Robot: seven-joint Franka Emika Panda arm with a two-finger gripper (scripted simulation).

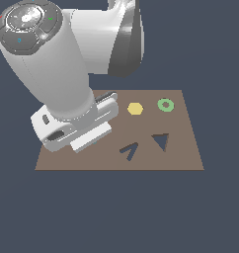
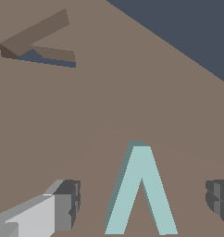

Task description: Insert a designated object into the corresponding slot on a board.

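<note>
The pale teal V-shaped chevron piece [image 2: 140, 190] lies flat on the brown board [image 2: 132, 92]; in the exterior view the arm hides it. My gripper [image 2: 141, 203] is open, one finger [image 2: 63, 206] on each side of the piece, not touching it. The V-shaped chevron slot [image 2: 37, 44] is a dark cutout some way off from the piece in the wrist view. In the exterior view the slot [image 1: 130, 150] lies to the right of my hand [image 1: 77, 126], on the board [image 1: 92, 160].
A yellow hexagon [image 1: 135, 108] and a green ring [image 1: 165, 105] lie on the far part of the board. A dark triangle cutout [image 1: 161, 141] is just to the exterior view's right of the chevron slot. Dark blue floor surrounds the board.
</note>
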